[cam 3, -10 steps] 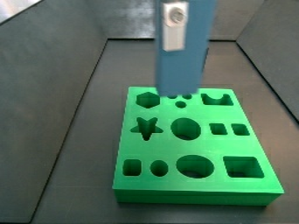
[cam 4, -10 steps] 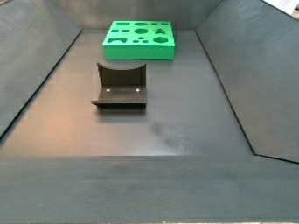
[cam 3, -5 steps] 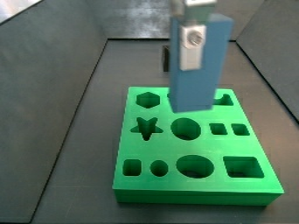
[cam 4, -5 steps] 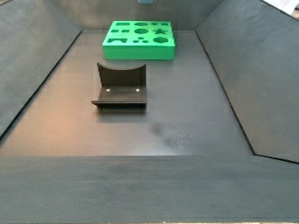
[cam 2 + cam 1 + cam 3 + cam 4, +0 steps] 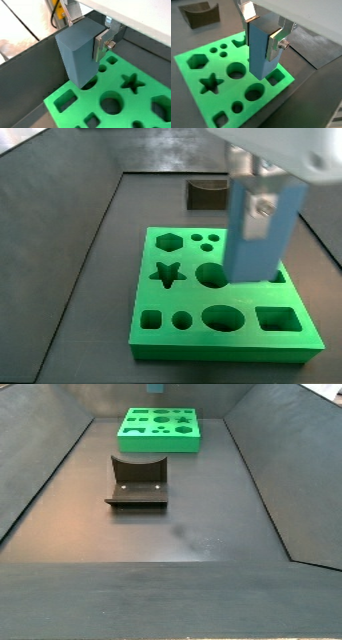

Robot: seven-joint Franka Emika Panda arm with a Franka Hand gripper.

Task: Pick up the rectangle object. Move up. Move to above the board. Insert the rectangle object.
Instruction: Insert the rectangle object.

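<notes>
My gripper (image 5: 262, 204) is shut on the rectangle object (image 5: 254, 238), a tall light-blue block that hangs upright. It is over the right part of the green board (image 5: 187, 298), near the small square holes. Both wrist views show the silver fingers (image 5: 274, 44) clamping the block's (image 5: 259, 50) upper sides, with its lower end just above the board (image 5: 221, 67). The gripper (image 5: 85, 35), block (image 5: 79, 55) and board (image 5: 83, 102) show there too. In a side view the board (image 5: 160, 436) lies at the far end, and only the block's lower end shows at the top edge, not the gripper.
The dark fixture (image 5: 138, 484), with a curved notch on top, stands on the grey floor beyond the board (image 5: 207, 193), and it shows in a wrist view (image 5: 201, 14). Sloping grey walls (image 5: 40, 474) enclose the floor.
In a side view the gripper with the blue block has moved from over the board's back edge to over its right part, and lower.
</notes>
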